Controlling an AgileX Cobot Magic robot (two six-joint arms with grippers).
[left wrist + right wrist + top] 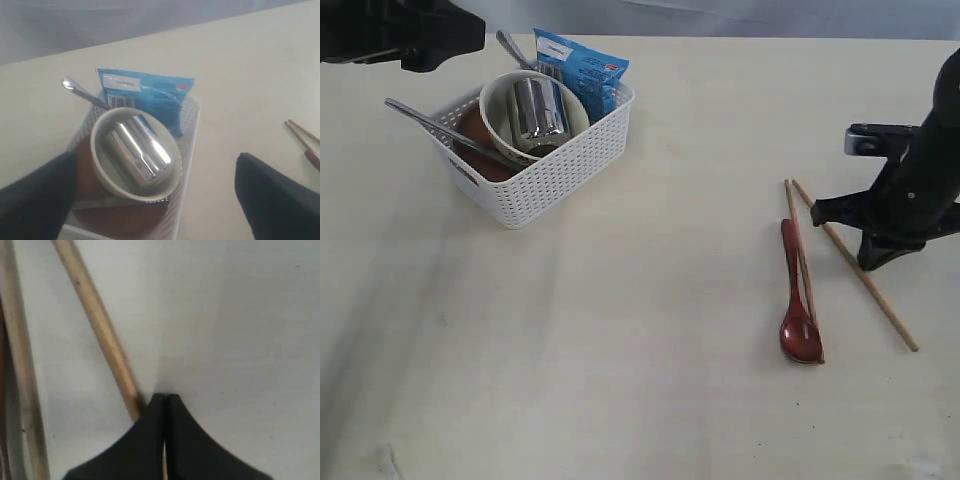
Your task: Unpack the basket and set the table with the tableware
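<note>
Foremost on the pale table (650,300), at five o'clock, a dark red spoon (798,318) is lying with its bowl end toward the camera, and one of two wooden chopsticks (855,265) is lying along it, touching. The other stick is slanting just off at the spoon's three o'clock. The right gripper (876,264) is standing tip-down at that stick with its fingers clenched flat together; they are not pinching the stick and hold nothing. Farther back, at ten o'clock, the white basket (555,170) is sitting well apart from that cutlery. It is holding a cream bowl (500,125) with a shiny steel cup (540,112) lying inside, a reddish-brown plate (478,155) beneath, and two steel handles (425,118) poking out toward nine and eleven o'clock. A blue snack packet (582,70) is leaning in the basket's far corner. Above the basket, the left gripper (156,170) is hovering with fingers spread wide, grasping nothing.
</note>
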